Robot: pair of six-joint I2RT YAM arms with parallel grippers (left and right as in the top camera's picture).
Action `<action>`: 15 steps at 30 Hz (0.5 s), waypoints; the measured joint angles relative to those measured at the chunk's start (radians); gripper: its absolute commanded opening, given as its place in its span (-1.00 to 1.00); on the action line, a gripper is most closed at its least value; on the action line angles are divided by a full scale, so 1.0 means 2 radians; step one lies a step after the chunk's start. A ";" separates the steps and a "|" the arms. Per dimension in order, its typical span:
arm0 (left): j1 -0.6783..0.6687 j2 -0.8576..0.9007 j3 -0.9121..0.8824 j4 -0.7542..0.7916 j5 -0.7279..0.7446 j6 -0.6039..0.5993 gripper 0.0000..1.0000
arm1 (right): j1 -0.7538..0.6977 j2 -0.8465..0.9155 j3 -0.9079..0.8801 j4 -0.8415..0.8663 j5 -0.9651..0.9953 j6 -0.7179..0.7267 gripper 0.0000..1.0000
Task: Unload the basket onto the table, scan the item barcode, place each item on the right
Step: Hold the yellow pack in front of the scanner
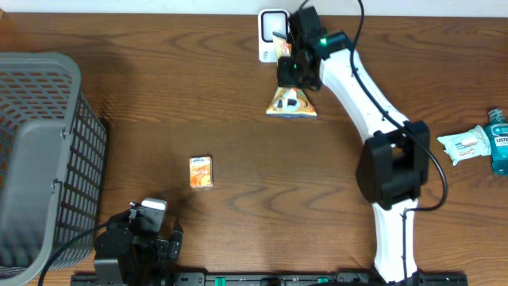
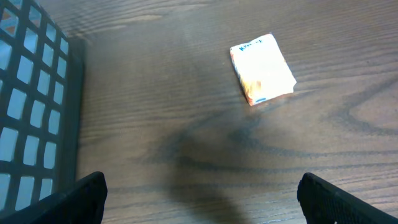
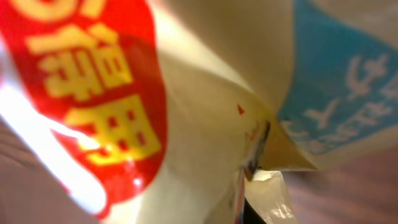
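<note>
Two arms shared the tabletop (image 1: 159,95); at far left stood a grey mesh basket (image 1: 40,159); beside it the left fingers (image 2: 84,199) stood wide apart over bare wood, holding nothing; ahead of them a small orange pack (image 2: 261,68) lay flat, its blue script resembling "Kleenex" but too blurred to be sure.

Further right, near the far edge, the right fingers (image 1: 287,71) were clamped together around the middle of the snack bag (image 1: 291,103), which sat just beside the white scanner (image 1: 270,32); whether its lower edge touched the wood could not be told.

The bag looked light, a soft, crinkly and slippery film, with contents probably easy to crush; a pinch on the flat top seam seemed the safest hold, leaving the printed faces free, though the bag would likely swing and twist; up close it showed a red patch with yellow Chinese characters and a blue panel with white ones; no barcode showed.

At far right lay a wipes pack (image 1: 464,145) and a blue bottle (image 1: 498,143), with labels too small to read.
</note>
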 measured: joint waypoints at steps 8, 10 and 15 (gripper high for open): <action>0.000 0.000 0.000 0.000 0.000 0.000 0.96 | 0.000 0.116 0.203 -0.028 0.004 -0.012 -0.98; 0.000 0.000 0.000 0.000 0.000 0.000 0.95 | 0.000 0.147 0.237 -0.027 0.004 -0.013 -0.98; 0.000 0.000 0.000 0.000 0.000 0.000 0.95 | 0.000 0.193 0.256 -0.007 0.005 -0.010 -0.98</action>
